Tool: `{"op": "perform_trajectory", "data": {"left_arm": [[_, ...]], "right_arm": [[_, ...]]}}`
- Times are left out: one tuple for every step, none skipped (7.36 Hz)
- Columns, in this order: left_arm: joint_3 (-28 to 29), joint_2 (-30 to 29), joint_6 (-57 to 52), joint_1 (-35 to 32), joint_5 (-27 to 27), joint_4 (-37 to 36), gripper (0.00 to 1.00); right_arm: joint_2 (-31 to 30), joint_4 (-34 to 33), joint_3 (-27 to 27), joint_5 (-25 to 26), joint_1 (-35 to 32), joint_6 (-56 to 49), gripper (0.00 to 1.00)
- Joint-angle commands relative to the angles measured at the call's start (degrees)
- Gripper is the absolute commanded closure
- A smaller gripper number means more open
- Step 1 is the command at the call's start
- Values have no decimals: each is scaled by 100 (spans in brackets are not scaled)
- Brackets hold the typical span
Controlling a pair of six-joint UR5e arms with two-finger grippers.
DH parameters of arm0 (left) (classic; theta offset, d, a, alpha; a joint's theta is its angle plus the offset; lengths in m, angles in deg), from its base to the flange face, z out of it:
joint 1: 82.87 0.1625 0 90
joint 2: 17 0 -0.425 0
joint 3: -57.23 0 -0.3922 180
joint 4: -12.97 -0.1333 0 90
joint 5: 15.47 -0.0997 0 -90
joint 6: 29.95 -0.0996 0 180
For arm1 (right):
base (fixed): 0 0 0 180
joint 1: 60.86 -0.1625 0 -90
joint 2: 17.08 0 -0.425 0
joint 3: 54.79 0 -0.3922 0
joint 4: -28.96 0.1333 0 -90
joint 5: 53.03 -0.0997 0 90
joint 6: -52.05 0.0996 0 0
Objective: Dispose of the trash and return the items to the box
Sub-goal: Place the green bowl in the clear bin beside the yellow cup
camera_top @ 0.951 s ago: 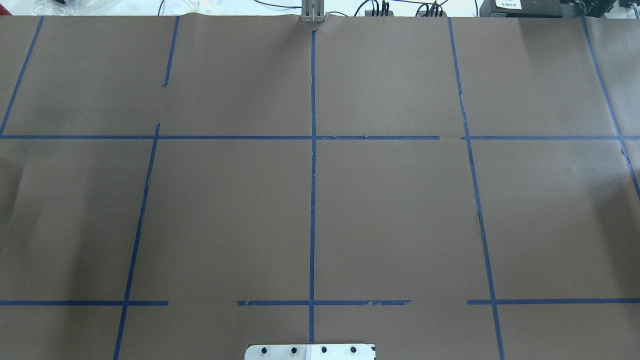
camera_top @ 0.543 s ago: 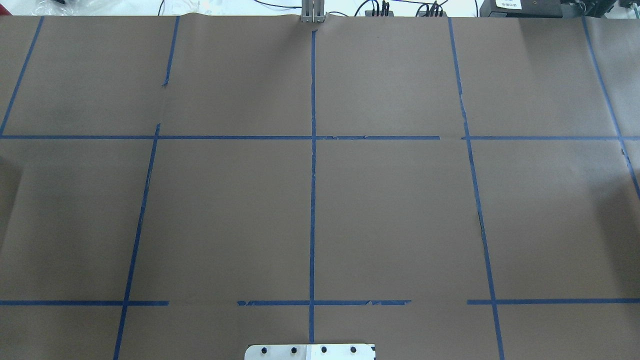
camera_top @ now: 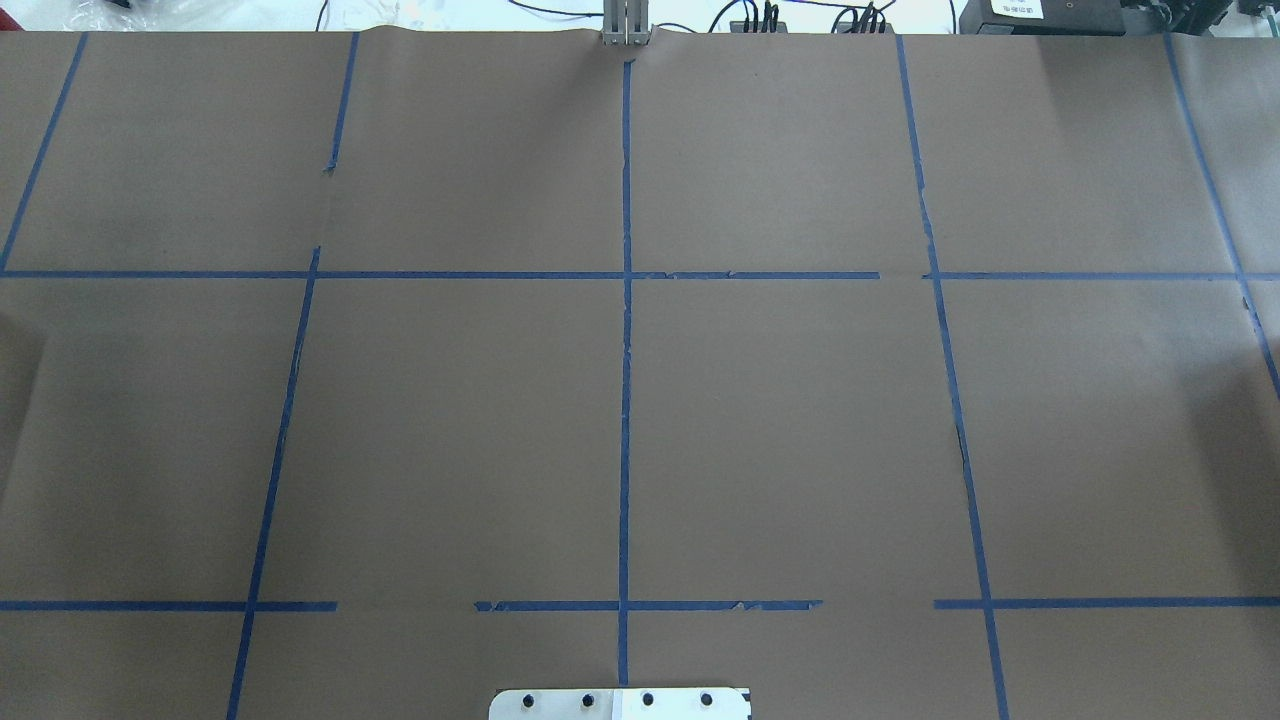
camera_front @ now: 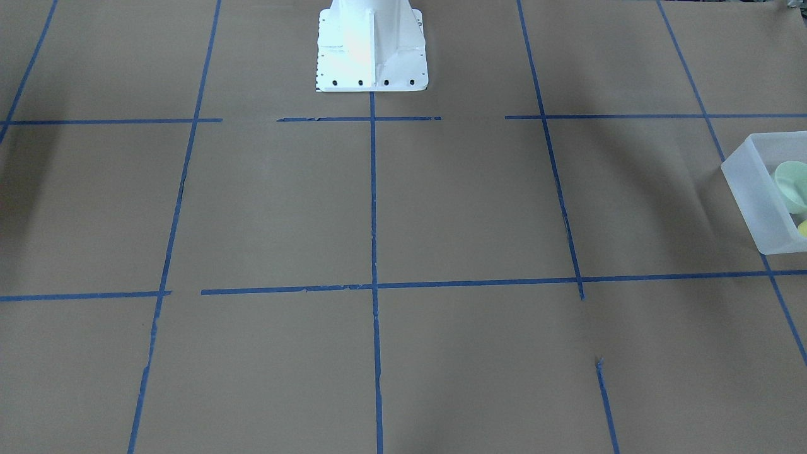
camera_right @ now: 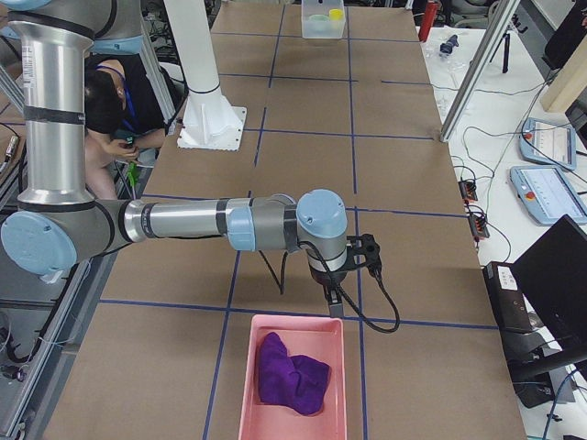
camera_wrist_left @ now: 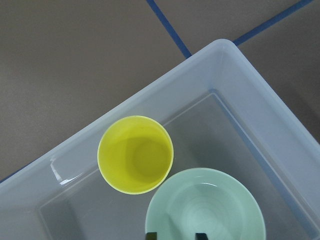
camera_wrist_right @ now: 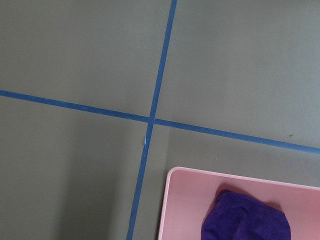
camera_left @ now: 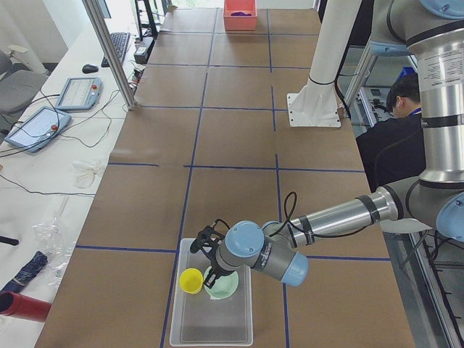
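The frosted box (camera_wrist_left: 260,115) stands at the table's end on my left, and also shows in the exterior left view (camera_left: 181,330). The yellow cup (camera_wrist_left: 135,155) stands upright in it, beside the mint-green bowl (camera_wrist_left: 205,210). My left gripper (camera_wrist_left: 175,236) hovers over the bowl, open and empty, with its dark fingertips (camera_wrist_left: 150,235) apart. It also shows in the exterior left view (camera_left: 212,275). My right gripper (camera_right: 332,302) hangs high above the edge of a pink tray (camera_right: 252,403). I cannot tell whether it is open or shut.
The pink tray (camera_wrist_right: 185,200) holds a purple cloth (camera_wrist_right: 245,220). Brown paper with blue tape lines covers the table. The white robot base (camera_front: 371,50) stands at mid table. Tablets, cables and a seated person are at the table's sides.
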Motion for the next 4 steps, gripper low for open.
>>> {"op": "perform_trajectory", "data": {"left_arm": [[-602, -209, 481, 2, -37, -457, 0], [-1111, -359, 824, 11, -81, -1131, 0], [-1560, -656, 985, 19, -316, -2000, 0], [-1852, -1016, 951, 37, -388, -2965, 0]], "right_arm": [[0, -9, 0, 0, 13, 16, 0], [0, 0, 9, -9, 48, 146, 0], [0, 0, 9, -18, 101, 200, 0], [0, -9, 9, -26, 110, 209, 0]]}}
